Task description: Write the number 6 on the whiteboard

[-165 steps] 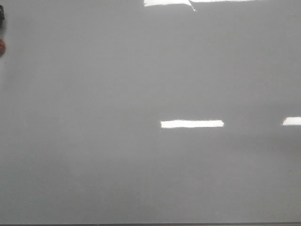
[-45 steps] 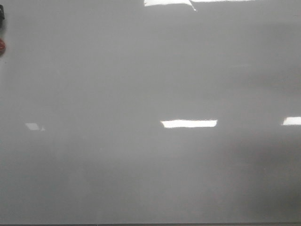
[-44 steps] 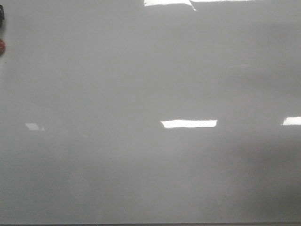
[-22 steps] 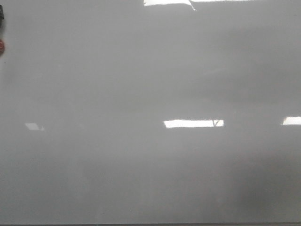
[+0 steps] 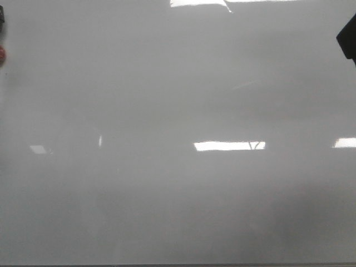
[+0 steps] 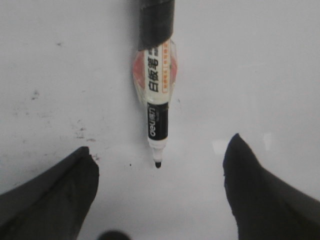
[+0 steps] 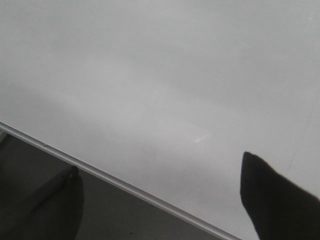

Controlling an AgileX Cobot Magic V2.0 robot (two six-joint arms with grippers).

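— Grey and glossy, that whiteboard (image 5: 167, 100) fills the whole front view, and I can't see any 6 on it.

— Nor can I. Only the bright light reflections (image 5: 229, 146) and a thin dark edge along the bottom. What has changed since half a second ago?

— A dark shape (image 5: 348, 38) has come in at the right edge, high up. It wasn't there before. I can't tell which part of the robot it is. There's also a faint small glint on the left that wasn't showing earlier.

— And the little red thing (image 5: 2, 53) at the far left edge?

— Same spot as in every earlier picture, with something black just above it.

— Where's the marker (image 6: 156, 95)?

— The left wrist camera has it. It lies flat on the white surface, tip bare and pointing toward the left gripper (image 6: 159, 197). The dark fingers (image 6: 60, 195) stand wide apart, one on each side, touching nothing.

— A few dark specks beside the marker too.

— Yes, smudges. The right gripper (image 7: 165, 205) is also spread, holding nothing, over the board's framed edge (image 7: 115, 181).
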